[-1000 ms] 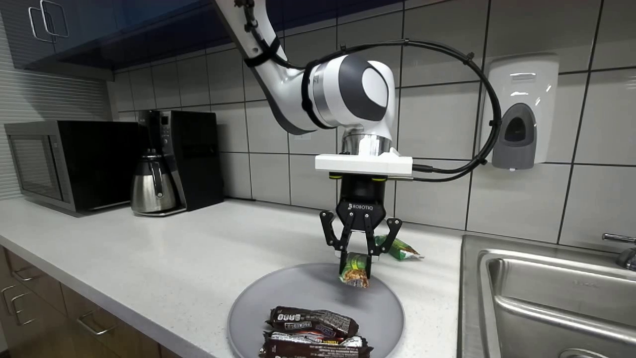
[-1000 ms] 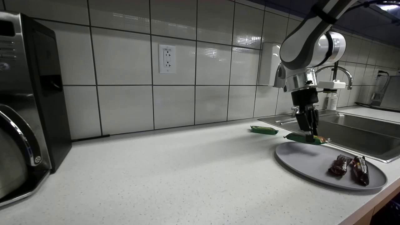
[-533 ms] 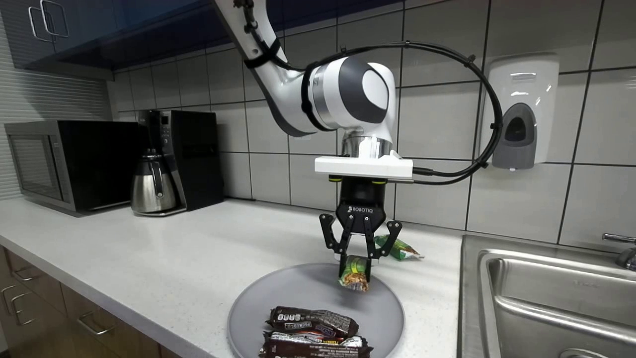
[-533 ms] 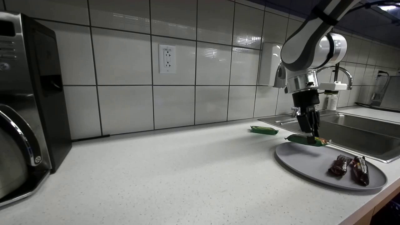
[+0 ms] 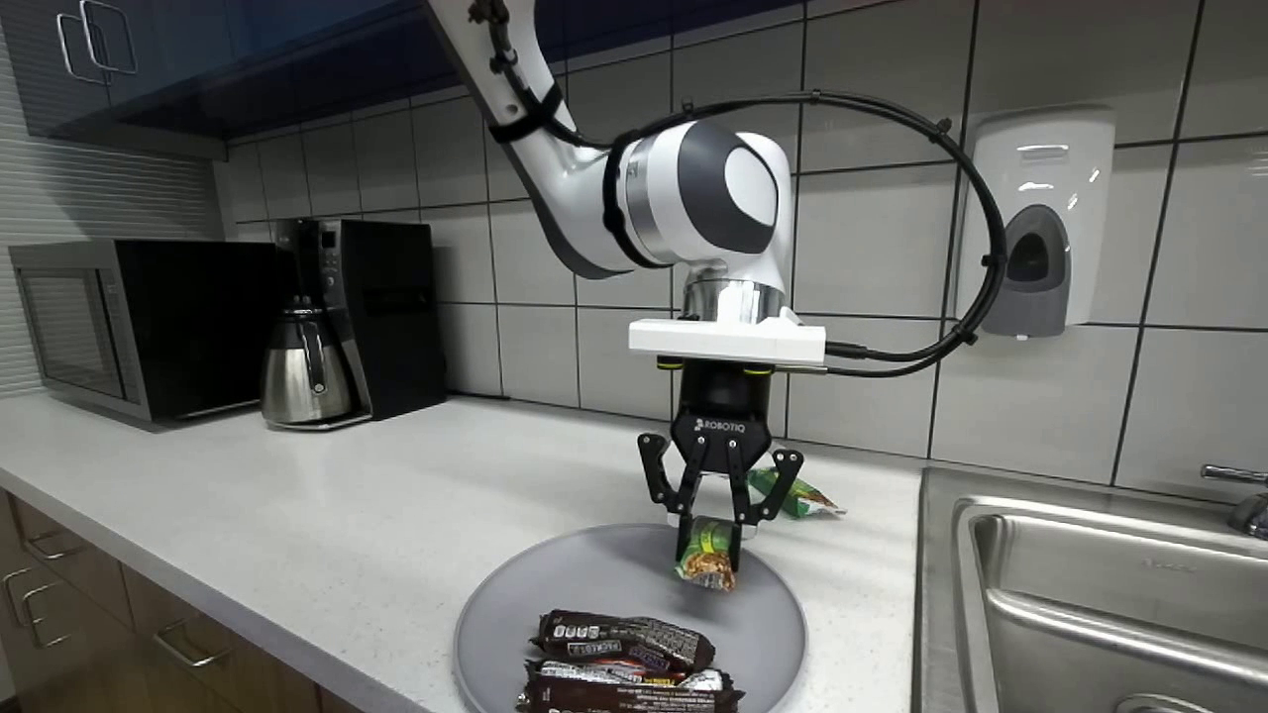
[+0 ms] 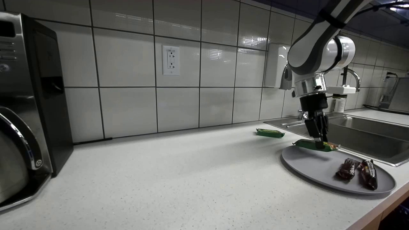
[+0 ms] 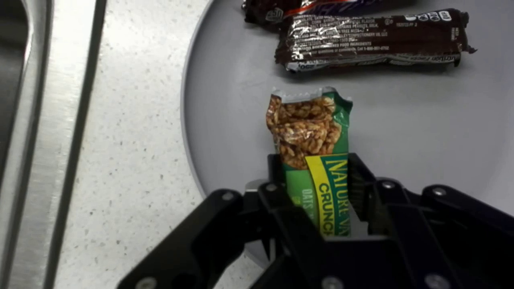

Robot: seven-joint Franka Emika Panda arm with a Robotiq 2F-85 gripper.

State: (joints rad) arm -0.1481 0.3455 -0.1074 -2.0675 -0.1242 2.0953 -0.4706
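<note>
My gripper (image 5: 709, 557) is shut on a green granola bar (image 5: 707, 574), one finger on each side. The bar also shows in an exterior view (image 6: 306, 144) and in the wrist view (image 7: 307, 132), its oat-picture end sticking out past the fingers. It is held low over the grey round plate (image 5: 555, 584), near the plate's wall-side part; the exact gap is hard to judge. Two brown-wrapped bars, one (image 5: 624, 639) beside the other (image 5: 634, 699), lie on the plate. Another green bar (image 6: 270, 133) lies on the counter behind the plate, partly behind the gripper in an exterior view (image 5: 802, 495).
A steel sink (image 5: 1109, 614) is set into the counter beside the plate; its rim also shows in the wrist view (image 7: 60, 120). A coffee maker (image 5: 396, 307) with a steel carafe (image 5: 302, 376) and a microwave (image 5: 208, 327) stand farther along. A soap dispenser (image 5: 1040, 218) hangs on the tiled wall.
My gripper has come down a little with the green bar in it, closer to the plate. In an exterior view it has also shifted slightly right. The other bars and the plate have not moved.
</note>
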